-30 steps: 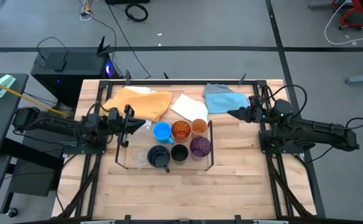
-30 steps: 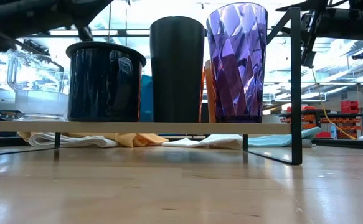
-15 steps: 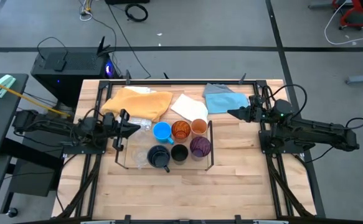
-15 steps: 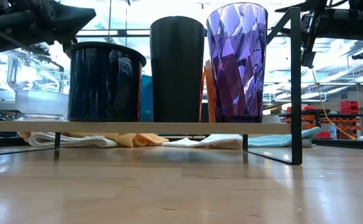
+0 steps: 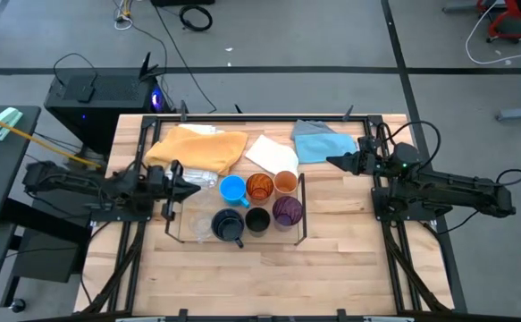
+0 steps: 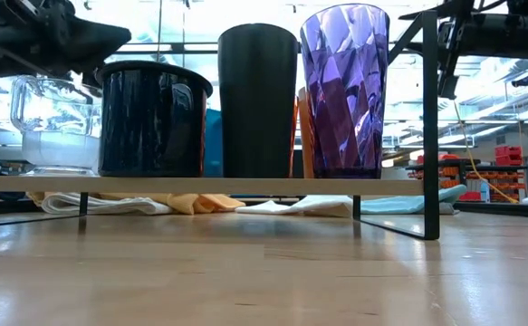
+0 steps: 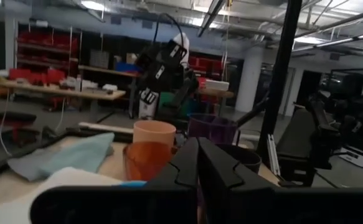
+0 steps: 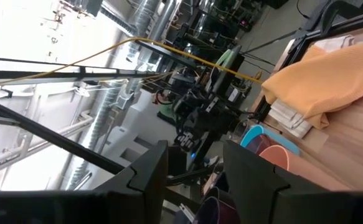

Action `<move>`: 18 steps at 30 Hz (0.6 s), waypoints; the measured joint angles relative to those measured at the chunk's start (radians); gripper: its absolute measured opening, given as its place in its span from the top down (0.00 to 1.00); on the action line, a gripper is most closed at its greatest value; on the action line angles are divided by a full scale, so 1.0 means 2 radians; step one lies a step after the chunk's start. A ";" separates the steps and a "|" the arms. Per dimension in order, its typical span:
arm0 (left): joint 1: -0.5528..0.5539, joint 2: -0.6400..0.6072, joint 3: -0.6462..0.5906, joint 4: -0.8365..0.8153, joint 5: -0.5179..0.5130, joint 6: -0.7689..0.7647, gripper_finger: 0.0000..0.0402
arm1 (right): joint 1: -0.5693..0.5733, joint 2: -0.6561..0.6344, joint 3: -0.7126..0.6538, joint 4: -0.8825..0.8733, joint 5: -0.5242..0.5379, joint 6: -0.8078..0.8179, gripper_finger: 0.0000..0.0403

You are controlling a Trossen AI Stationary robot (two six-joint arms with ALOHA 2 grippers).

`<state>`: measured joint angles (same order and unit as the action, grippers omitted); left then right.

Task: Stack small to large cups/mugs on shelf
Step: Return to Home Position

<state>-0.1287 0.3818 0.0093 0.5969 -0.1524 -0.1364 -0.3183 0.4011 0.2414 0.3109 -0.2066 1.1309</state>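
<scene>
The wire shelf (image 5: pixel 301 225) stands mid-table with the cups on its wooden base (image 6: pixel 245 185). In the far row are a light-blue mug (image 5: pixel 232 190), an amber tumbler (image 5: pixel 260 187) and a small orange cup (image 5: pixel 285 183). In the near row are clear cups (image 5: pixel 201 225), a navy mug (image 5: pixel 228 227), a black cup (image 5: pixel 257 220) and a purple tumbler (image 5: pixel 287 211). My left gripper (image 5: pixel 191 184) is shut and holds nothing, just left of the shelf, pointing at the cups (image 7: pixel 198 163). My right gripper (image 5: pixel 333 163) hovers open right of the shelf (image 8: pixel 193 180).
A yellow cloth (image 5: pixel 197 148), a white cloth (image 5: pixel 272 152) and a blue cloth (image 5: pixel 323 141) lie on the table behind the shelf. Bare wood stretches from the shelf to the near edge (image 5: pixel 269 277). Black frame rails run along both table sides.
My left gripper has drawn back from the shelf toward the table's left edge and sunk a little, staying shut and empty. The cups have kept their places.
</scene>
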 joint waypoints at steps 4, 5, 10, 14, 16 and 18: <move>0.000 -0.032 0.000 -0.045 0.000 0.008 0.98 | 0.000 0.000 0.000 -0.005 0.000 0.000 0.60; 0.000 -0.041 0.000 -0.055 0.000 0.008 0.98 | 0.000 0.000 0.000 -0.006 0.000 0.000 0.60; 0.000 -0.089 0.000 -0.103 0.001 0.005 0.96 | 0.000 0.000 0.000 -0.006 0.000 0.000 0.60; 0.000 -0.127 0.000 -0.134 0.002 0.006 0.95 | 0.000 0.000 0.000 -0.006 0.000 0.000 0.60; 0.000 -0.144 0.000 -0.142 0.004 0.006 0.97 | 0.000 0.000 0.000 -0.008 0.000 0.000 0.60; 0.000 -0.161 0.000 -0.141 0.008 0.010 0.98 | 0.000 0.001 0.000 -0.010 0.000 -0.002 0.60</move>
<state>-0.1284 0.0597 0.0093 0.3149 -0.1359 -0.1173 -0.3183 0.4029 0.2424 0.2901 -0.2063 1.1276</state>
